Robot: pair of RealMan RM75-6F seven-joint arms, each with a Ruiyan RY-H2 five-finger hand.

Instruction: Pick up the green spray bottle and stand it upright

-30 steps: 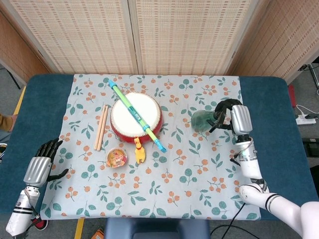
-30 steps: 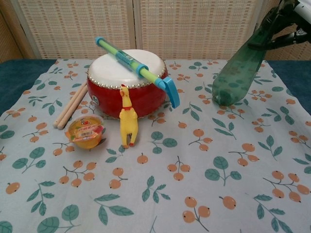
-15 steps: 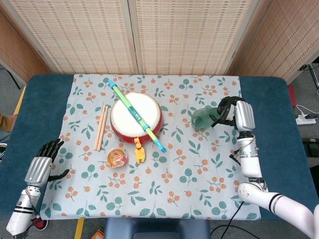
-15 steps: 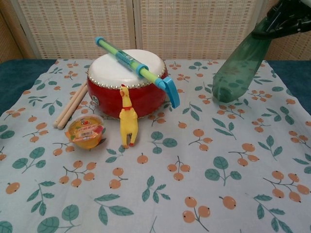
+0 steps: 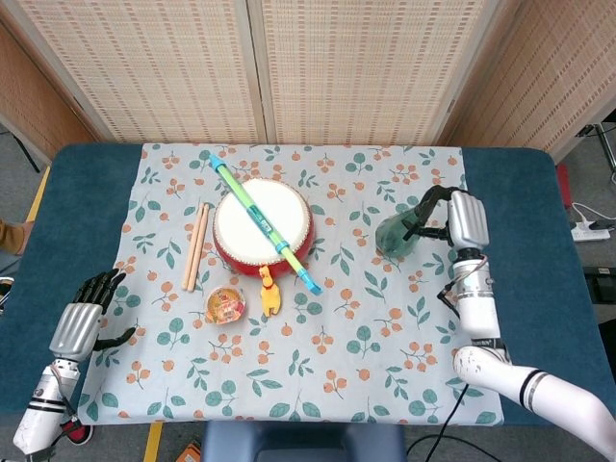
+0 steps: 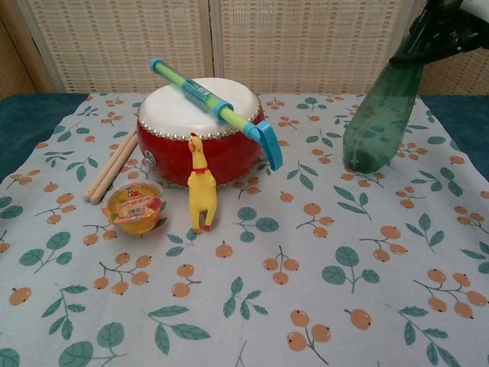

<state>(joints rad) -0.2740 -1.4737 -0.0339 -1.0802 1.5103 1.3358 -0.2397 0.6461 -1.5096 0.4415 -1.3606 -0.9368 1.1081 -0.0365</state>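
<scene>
**A:** What's the biggest risk?

**B:** The green spray bottle [image 6: 378, 118], far right over the cloth [image 6: 252, 306], hangs tilted with its base lifted. Setting it down at that lean could tip it rightward, away from the drum [image 6: 200, 141].

**A:** And the grasp?

**B:** The right hand [image 5: 452, 219] clasps the bottle's neck only, so the heavy body might swing or slip.

**A:** The other hand?

**B:** The left hand [image 5: 82, 315] rests at the near left, fingers loosely apart, holding nothing.
</scene>
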